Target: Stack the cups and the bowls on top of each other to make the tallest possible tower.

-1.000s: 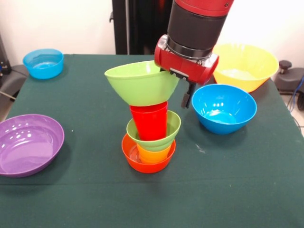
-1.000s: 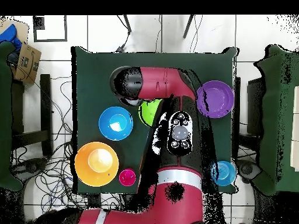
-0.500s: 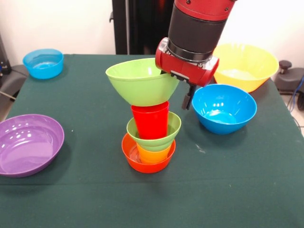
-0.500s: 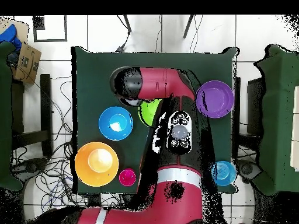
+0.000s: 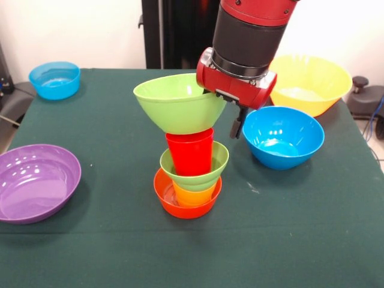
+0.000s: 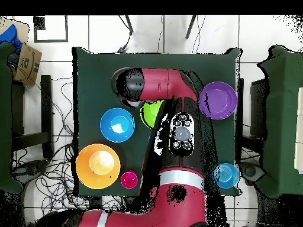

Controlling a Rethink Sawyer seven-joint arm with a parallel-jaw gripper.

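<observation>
Resting on the red cup [image 5: 189, 152], a large green bowl [image 5: 177, 107] tops the tower [image 5: 189, 174] at mid-surface.
The claw [image 5: 237, 123] is at the bowl's right rim, one dark finger [image 5: 237, 127] hanging outside the wall; whether it clamps the rim or stands apart I cannot tell. Below the red cup sit a small green bowl [image 5: 210, 165], a yellow-orange cup [image 5: 193, 196] and an orange bowl [image 5: 180, 206]. To the right lies a blue bowl [image 5: 282, 137], a yellow bowl [image 5: 307, 83] beyond it; a purple bowl [image 5: 36, 182] sits near left, a small blue bowl [image 5: 54, 79] far left. Overhead, a pink-magenta cup [image 6: 129, 180] stands beside the yellow bowl on the green surface [image 5: 300, 234].
</observation>
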